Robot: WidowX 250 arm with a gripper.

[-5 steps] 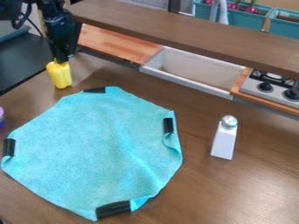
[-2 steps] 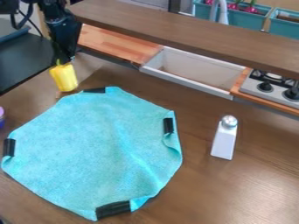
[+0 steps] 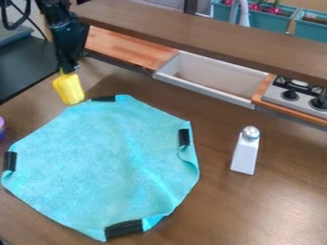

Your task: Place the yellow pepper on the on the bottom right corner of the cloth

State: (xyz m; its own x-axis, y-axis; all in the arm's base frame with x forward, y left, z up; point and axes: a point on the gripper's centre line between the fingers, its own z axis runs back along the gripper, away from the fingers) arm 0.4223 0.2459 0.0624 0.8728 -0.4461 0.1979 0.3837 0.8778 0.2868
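The black gripper point(image 3: 68, 70) hangs at the upper left, shut on the green stem end of the yellow pepper point(image 3: 68, 89). The pepper hangs tilted below it, its lower end by the cloth's upper-left edge; whether it touches the table or cloth I cannot tell. The turquoise cloth point(image 3: 108, 158) lies spread on the brown table, with its corners folded in and black tape on the folds.
A white shaker with a silver top point(image 3: 246, 150) stands right of the cloth. Behind lie a white sink point(image 3: 207, 79), a stove point(image 3: 299, 93) and a long brown shelf point(image 3: 204, 36). A purple object point(image 3: 2, 128) shows at the left edge.
The gripper and the pepper have moved slightly down toward the cloth's upper-left edge. The pepper has gone from nearly upright to tilted. The cloth and shaker have stayed put.
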